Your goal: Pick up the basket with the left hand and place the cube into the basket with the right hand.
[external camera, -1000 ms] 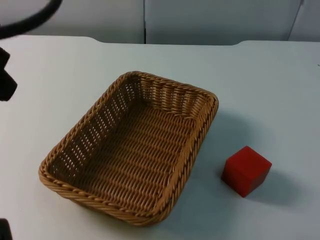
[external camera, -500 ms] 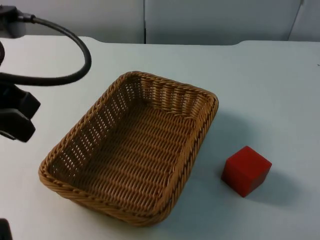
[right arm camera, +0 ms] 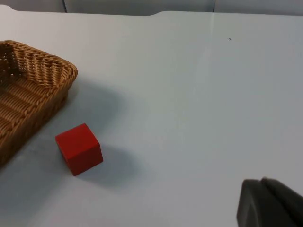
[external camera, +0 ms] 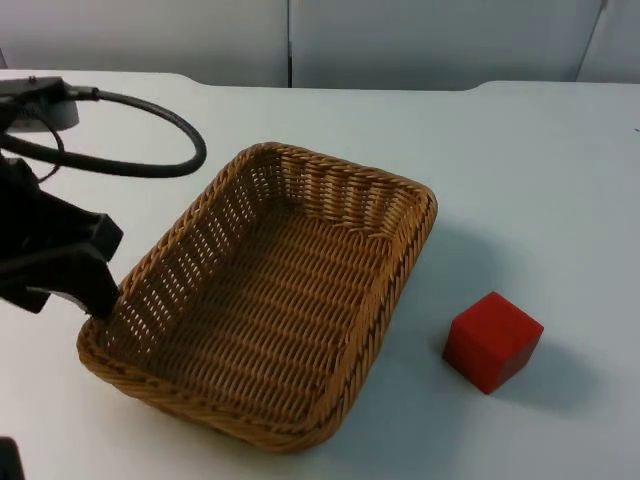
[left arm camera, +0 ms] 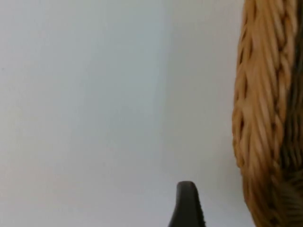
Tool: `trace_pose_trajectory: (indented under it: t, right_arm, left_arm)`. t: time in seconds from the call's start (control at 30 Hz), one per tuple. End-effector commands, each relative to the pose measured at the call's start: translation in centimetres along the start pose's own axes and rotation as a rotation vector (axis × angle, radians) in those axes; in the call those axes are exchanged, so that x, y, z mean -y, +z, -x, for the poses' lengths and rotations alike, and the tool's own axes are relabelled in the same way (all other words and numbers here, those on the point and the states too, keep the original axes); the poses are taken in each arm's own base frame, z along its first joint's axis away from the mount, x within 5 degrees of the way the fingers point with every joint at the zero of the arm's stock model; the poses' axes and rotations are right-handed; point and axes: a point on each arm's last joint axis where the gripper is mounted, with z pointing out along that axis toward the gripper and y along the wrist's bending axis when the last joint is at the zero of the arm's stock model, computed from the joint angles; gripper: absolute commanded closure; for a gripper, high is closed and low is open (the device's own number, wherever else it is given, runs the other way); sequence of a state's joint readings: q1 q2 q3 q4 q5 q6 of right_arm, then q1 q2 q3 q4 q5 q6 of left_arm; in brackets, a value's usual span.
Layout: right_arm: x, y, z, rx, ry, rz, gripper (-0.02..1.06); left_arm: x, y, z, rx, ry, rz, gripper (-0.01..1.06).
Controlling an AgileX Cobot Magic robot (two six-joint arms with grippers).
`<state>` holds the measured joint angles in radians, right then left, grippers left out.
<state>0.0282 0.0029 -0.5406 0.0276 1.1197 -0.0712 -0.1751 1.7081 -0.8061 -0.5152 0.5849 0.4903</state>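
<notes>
We count one wicker basket [external camera: 265,300] and one red cube [external camera: 492,341] on the white table [external camera: 540,160], well apart. Our left gripper [external camera: 70,280] sits beside the basket's rim; we cannot tell its grip. The right arm waits.

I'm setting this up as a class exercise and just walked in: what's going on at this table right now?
The left gripper has come in over the last second to the near-left rim of the empty wicker basket, which sits flat on the white table; it is beside the rim and has not lifted it. The red cube rests on the table to the basket's right, apart from it and untouched. The right arm waits, its gripper fingertip well away from the cube.
</notes>
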Motion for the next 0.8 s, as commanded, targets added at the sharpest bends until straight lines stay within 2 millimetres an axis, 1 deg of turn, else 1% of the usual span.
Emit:
trace_pose_trajectory:
  t: [0.0, 0.03, 0.13, 0.4, 0.43, 0.47, 0.5, 0.53, 0.6, 0.63, 0.77]
  right_arm:
    - [0.0, 0.1, -0.1, 0.001, 0.001, -0.002, 1.05]
    - [0.0, 0.1, -0.1, 0.001, 0.001, -0.002, 1.05]
    - [0.0, 0.1, -0.1, 0.001, 0.001, -0.002, 1.05]
    - [0.0, 0.1, -0.1, 0.001, 0.001, -0.002, 1.05]
    - [0.0, 0.1, -0.1, 0.001, 0.001, -0.002, 1.05]
    - [0.0, 0.1, -0.1, 0.001, 0.001, -0.002, 1.05]
    - [0.0, 0.1, -0.1, 0.001, 0.001, -0.002, 1.05]
    - [0.0, 0.1, -0.1, 0.001, 0.001, -0.002, 1.05]
    - [0.0, 0.1, -0.1, 0.001, 0.001, -0.002, 1.05]
    - [0.0, 0.1, -0.1, 0.001, 0.001, -0.002, 1.05]
    - [0.0, 0.1, -0.1, 0.001, 0.001, -0.002, 1.05]
  left_arm:
    - [-0.2, 1.1, 0.3, 0.005, -0.027, 0.009, 0.45]
    - [-0.2, 1.1, 0.3, 0.005, -0.027, 0.009, 0.45]
    - [-0.7, 2.3, 0.3, -0.007, -0.032, 0.023, 0.45]
    - [-1.0, 3.6, 0.1, -0.04, -0.046, 0.018, 0.46]
    - [-1.0, 3.9, 0.0, -0.049, -0.042, 0.009, 0.51]
    - [-1.0, 4.0, 0.0, -0.05, -0.03, 0.006, 0.59]
    - [-1.0, 4.0, 0.0, -0.05, -0.03, 0.006, 0.59]
    - [-1.0, 4.0, 0.0, -0.048, -0.026, 0.003, 0.69]
    - [-0.9, 4.0, 0.0, -0.045, -0.016, -0.003, 1.01]
    - [-0.9, 4.0, 0.0, -0.045, -0.013, -0.003, 1.05]
    - [-0.8, 4.0, 0.0, -0.055, -0.014, -0.012, 1.05]
